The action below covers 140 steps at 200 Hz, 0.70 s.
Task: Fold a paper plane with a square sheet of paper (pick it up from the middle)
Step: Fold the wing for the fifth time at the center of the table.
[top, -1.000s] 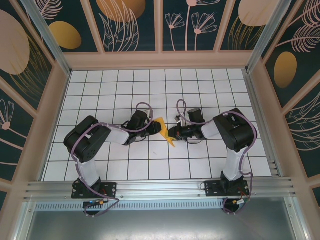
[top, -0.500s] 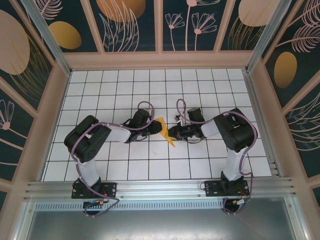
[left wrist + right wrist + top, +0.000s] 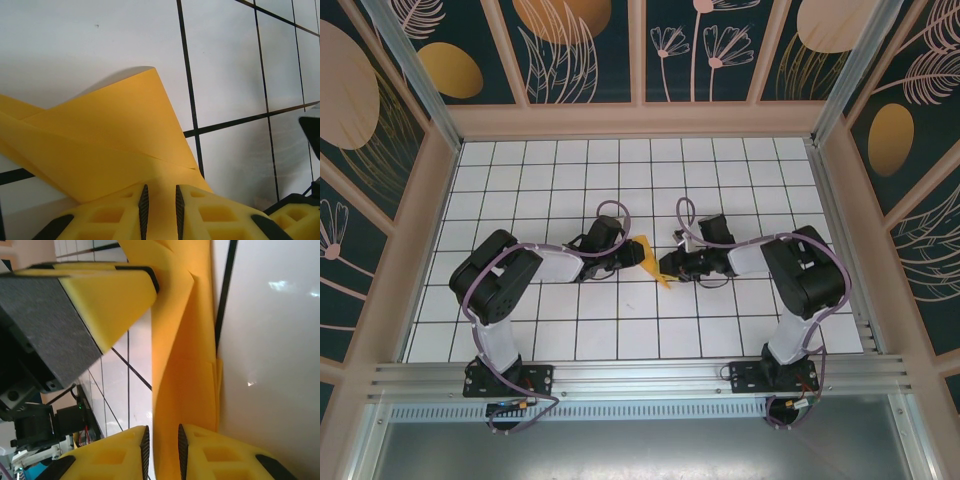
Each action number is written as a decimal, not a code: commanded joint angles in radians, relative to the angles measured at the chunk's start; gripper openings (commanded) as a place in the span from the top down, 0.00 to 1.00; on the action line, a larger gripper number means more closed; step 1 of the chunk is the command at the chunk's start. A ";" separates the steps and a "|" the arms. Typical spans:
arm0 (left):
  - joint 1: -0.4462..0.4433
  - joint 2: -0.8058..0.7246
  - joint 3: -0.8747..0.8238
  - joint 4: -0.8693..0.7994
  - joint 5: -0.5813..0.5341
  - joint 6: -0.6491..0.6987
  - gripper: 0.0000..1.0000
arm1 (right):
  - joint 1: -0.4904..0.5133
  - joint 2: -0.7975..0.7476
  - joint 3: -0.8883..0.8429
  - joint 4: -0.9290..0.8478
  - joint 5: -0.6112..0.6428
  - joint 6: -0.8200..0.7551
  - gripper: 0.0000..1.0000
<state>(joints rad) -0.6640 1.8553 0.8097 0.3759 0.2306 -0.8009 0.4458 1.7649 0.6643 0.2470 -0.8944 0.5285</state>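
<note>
Mid-table, on white gridded table [image 3: 520,330]: creased orange-yellow paper sheet [image 3: 645,246] spans between both grippers. Left gripper [image 3: 160,200] nearly closed, fingers apart over folded end. Right gripper [image 3: 161,440] narrow around other end; grip unclear.

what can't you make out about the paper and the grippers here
Top external: the folded sheet of paper is tiny and partly covered by the left gripper and right gripper, so its creases are unreadable.
Left wrist: the frame's left edge cuts the sheet off; the fingers hide its lower part.
Right wrist: unclear whether the pads clamp the sheet or flank it; the top edge crops it.
</note>
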 commanded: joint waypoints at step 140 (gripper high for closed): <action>0.005 0.088 0.023 -0.126 -0.089 0.008 0.74 | 0.007 -0.048 -0.032 -0.141 0.085 -0.104 0.91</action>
<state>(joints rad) -0.6643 1.8591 0.8337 0.3313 0.2268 -0.8043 0.4469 1.7634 0.6514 0.1745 -0.8528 0.4423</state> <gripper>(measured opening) 0.257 0.095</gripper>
